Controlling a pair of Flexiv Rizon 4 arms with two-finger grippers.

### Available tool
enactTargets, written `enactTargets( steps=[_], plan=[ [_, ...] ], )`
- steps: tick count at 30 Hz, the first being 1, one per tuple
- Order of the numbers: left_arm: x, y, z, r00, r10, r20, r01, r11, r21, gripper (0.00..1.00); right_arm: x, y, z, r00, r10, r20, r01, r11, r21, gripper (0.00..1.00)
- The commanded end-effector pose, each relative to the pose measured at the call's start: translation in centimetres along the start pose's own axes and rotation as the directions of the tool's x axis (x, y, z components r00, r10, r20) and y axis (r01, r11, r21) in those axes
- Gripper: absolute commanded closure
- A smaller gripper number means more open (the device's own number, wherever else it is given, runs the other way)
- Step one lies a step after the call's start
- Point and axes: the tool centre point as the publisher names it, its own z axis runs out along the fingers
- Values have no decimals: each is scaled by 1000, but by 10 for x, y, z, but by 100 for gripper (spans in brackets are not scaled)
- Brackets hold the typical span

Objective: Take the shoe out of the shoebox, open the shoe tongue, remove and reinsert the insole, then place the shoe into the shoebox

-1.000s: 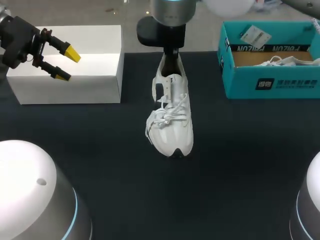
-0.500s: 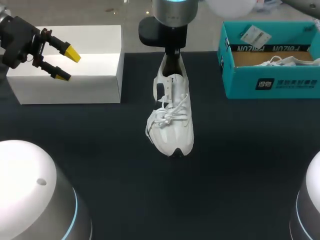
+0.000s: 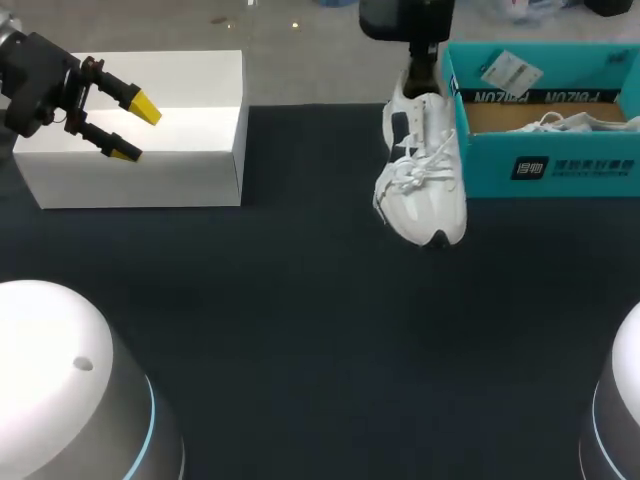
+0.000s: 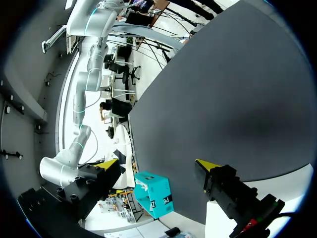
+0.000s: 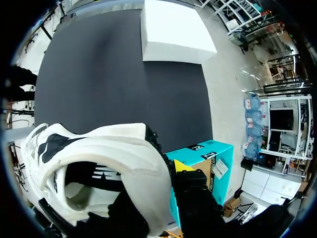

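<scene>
right gripper (image 3: pixel 421 80) is clamping the shoe (image 3: pixel 425 175) by the heel, just left of the shoebox (image 3: pixel 545 165); toe should be clearing its wall before lowering. left gripper (image 3: pixel 135 130) is hovering far left, fingers apart.

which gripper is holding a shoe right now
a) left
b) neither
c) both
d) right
D: the right gripper is shut on the heel collar of the white shoe, next to the teal shoebox. The left gripper hangs open and empty over the white box.
</scene>
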Motion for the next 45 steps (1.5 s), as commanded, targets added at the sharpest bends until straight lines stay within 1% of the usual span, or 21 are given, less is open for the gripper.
enactTargets(
  steps=[1, 5, 8, 27, 31, 34, 40, 43, 45],
  plan=[
    [0, 0, -1, 1000, 1, -2, -1, 1000, 2, 0, -30, -49, 0, 1000, 2, -10, -3, 997, -72, 100],
    [0, 0, -1, 1000, 1, -2, -1, 1000, 2, 0, -48, -71, -4, 1000, -26, 17, 27, 996, -80, 100],
    [0, 0, -1, 1000, 1, -2, -1, 1000, 2, 0, -59, -82, -1, 1000, -5, 24, 7, 998, -59, 100],
    [0, 0, -1, 1000, 1, -2, -1, 1000, 2, 0, -59, -82, -1, 1000, -5, 24, 7, 998, -59, 100],
    [0, 0, -1, 1000, 1, -2, -1, 1000, 2, 0, -89, -98, 14, 1000, 16, 6, -16, 999, -32, 100],
    [0, 0, -1, 1000, 1, -2, -1, 1000, 2, 0, -115, -116, 24, 999, 36, 23, -36, 999, -25, 100],
    [0, 0, -1, 1000, 1, -2, -1, 1000, 2, 0, -167, -157, 39, 995, 67, 75, -66, 998, -7, 100],
    [0, 0, -1, 1000, 1, -2, -1, 1000, 2, 0, -188, -179, 47, 994, 53, 94, -54, 999, 6, 100],
    [0, 0, -1, 1000, 1, -2, -1, 1000, 2, 0, -198, -192, 49, 992, 21, 126, -22, 1000, 3, 100]
  ],
)
